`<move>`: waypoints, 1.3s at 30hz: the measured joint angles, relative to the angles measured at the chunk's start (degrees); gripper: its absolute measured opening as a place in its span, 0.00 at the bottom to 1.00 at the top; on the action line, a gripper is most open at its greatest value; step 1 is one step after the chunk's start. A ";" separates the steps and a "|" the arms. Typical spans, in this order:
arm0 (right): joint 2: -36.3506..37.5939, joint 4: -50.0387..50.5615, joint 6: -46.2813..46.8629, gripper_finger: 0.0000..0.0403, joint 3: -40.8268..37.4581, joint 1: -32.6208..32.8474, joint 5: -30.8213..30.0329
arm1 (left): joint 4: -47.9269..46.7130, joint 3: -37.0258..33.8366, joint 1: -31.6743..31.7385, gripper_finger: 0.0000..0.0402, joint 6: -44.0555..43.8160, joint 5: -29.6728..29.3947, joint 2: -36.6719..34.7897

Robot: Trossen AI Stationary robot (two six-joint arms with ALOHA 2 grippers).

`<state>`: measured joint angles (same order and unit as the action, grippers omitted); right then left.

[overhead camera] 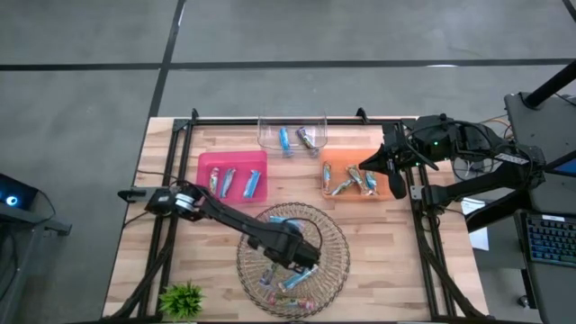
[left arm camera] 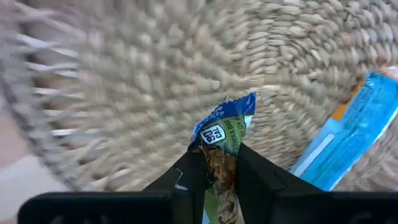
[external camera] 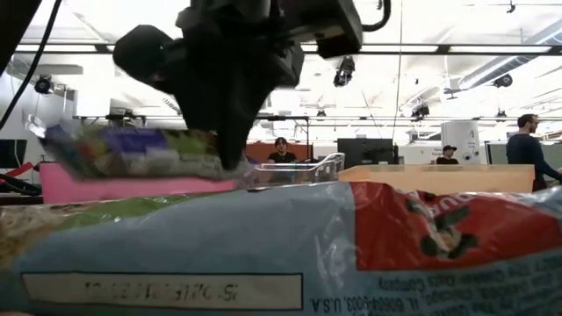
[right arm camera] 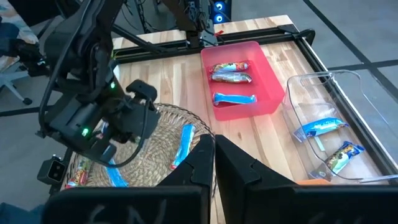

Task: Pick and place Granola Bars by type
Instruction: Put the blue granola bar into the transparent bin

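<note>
A: Left arm stretches from the table's left edge across to the woven basket [overhead camera: 335, 236], and the left gripper [left arm camera: 219, 167] hangs above its floor with the fingers [left arm camera: 189, 174] clamped on a green-and-blue granola bar [left arm camera: 225, 134], pinched near one end.

B: And that bar is clear of the weave?

A: From the low view it hangs above the table, level, in front of the pink tray [external camera: 114, 187]. The left wrist view puts it over the basket's middle, with a blue bar [left arm camera: 351, 134] lying on the weave just beside it.

B: The other arm?

A: Right gripper [right arm camera: 214, 149] waits at the table's right side above the orange tray [overhead camera: 328, 166], fingers pressed together, nothing in them.

B: Counts?

A: Three bars in the pink tray, two in the clear tray [overhead camera: 267, 135], and about four in the orange one, though they overlap. More bars lie in the basket, partly hidden under the left arm, so I cannot count those. A small green plant [overhead camera: 182, 298] sits at the table's near left corner.
</note>
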<state>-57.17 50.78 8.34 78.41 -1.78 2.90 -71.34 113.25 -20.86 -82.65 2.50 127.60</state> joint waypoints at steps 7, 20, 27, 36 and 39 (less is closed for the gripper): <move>0.00 0.00 0.11 0.02 0.00 0.01 0.00 | -7.14 -0.02 3.79 0.14 5.35 -4.51 -4.25; 0.00 0.02 1.13 0.02 0.00 0.02 0.02 | -14.22 -0.11 13.59 0.14 12.32 -18.16 -17.18; 0.00 0.02 1.53 0.02 0.00 0.02 0.00 | -14.83 -0.11 16.93 0.14 15.41 -20.66 -20.88; -0.02 0.04 1.57 0.02 0.00 0.02 0.00 | -13.08 -0.13 22.91 0.14 23.22 -20.57 -20.91; -0.04 0.04 1.83 0.02 0.00 0.02 0.00 | -11.01 -0.14 26.41 0.14 27.12 -20.11 -20.82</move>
<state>-57.21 50.83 10.17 78.41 -1.76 2.90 -82.36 113.11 5.55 -55.54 -17.60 106.78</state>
